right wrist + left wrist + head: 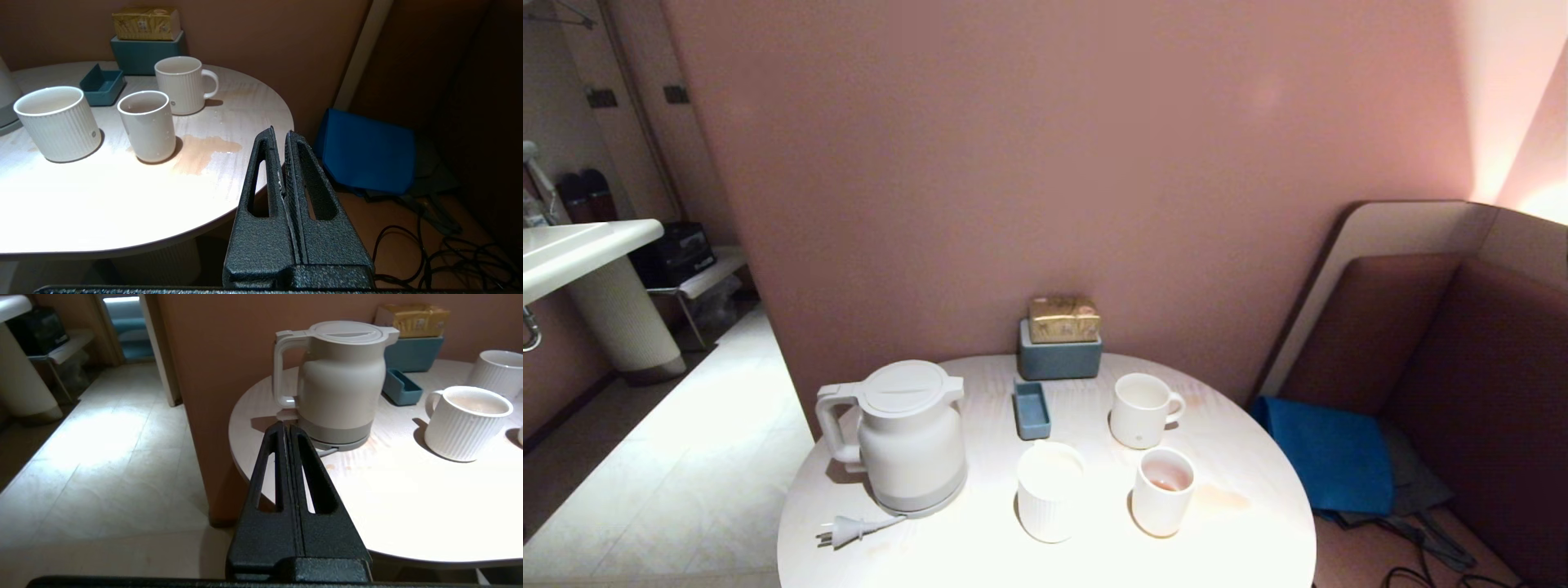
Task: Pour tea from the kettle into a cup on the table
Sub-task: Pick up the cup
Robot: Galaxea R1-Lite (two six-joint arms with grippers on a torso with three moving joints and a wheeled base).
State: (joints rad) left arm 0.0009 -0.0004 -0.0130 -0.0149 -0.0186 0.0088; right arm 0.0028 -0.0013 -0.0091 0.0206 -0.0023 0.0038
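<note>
The white kettle (905, 441) (341, 379) stands upright at the left of the round table (980, 555), lid on, handle facing left. The small tapered cup (1164, 492) (147, 125) stands at the front right, and a shallow reddish tea (1168, 480) lies in it. A puddle of tea (204, 152) (1225, 498) spreads on the table right of the cup. My left gripper (286, 425) is shut and empty, off the table's left edge, pointing at the kettle's handle. My right gripper (279, 132) is shut and empty, by the table's right edge. Neither gripper shows in the head view.
A wide ribbed cup (1049, 492) (57, 122) stands between kettle and small cup. A white mug (1143, 410) with a handle is behind them. A blue box (1059, 358) and small blue tray (1032, 410) sit at the back. The kettle's plug (849, 531) lies at the front left.
</note>
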